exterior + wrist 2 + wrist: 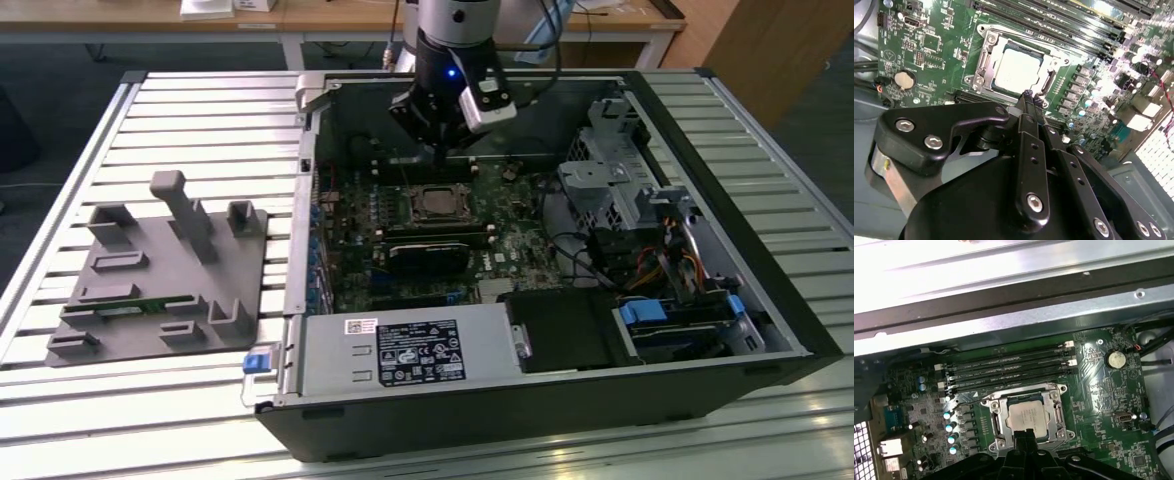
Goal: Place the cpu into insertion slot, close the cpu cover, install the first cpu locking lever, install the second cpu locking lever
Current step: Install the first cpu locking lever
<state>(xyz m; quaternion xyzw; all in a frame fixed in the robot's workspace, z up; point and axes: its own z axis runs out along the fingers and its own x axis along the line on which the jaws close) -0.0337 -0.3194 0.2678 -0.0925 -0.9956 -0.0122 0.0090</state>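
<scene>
Nearest the wrist cameras: black two-finger metal hand, clenched tip to tip with nothing between, hovering just above the near edge of the socket area. Just beyond the fingertips: small flat square cpu with a dull silver metal top, lying level in the square dark insertion slot on the green circuit board. Around the chip: square silver metal cpu cover with a window, apparently folded down over the chip's edges. Locking levers hard to make out; latched or not, cannot tell. Chip judged light, thin and rigid, with a smooth, slippery top and a fragile underside; best taken by two opposite edges, never by the faces. Cover judged stiff hinged sheet metal, best pressed on its frame rather than through the window. Farther off: long black memory slots, then the grey steel case wall. In the exterior view: open black computer case on the slatted aluminium counter, grey moulded fixture tray beside it on that view's left.
</scene>
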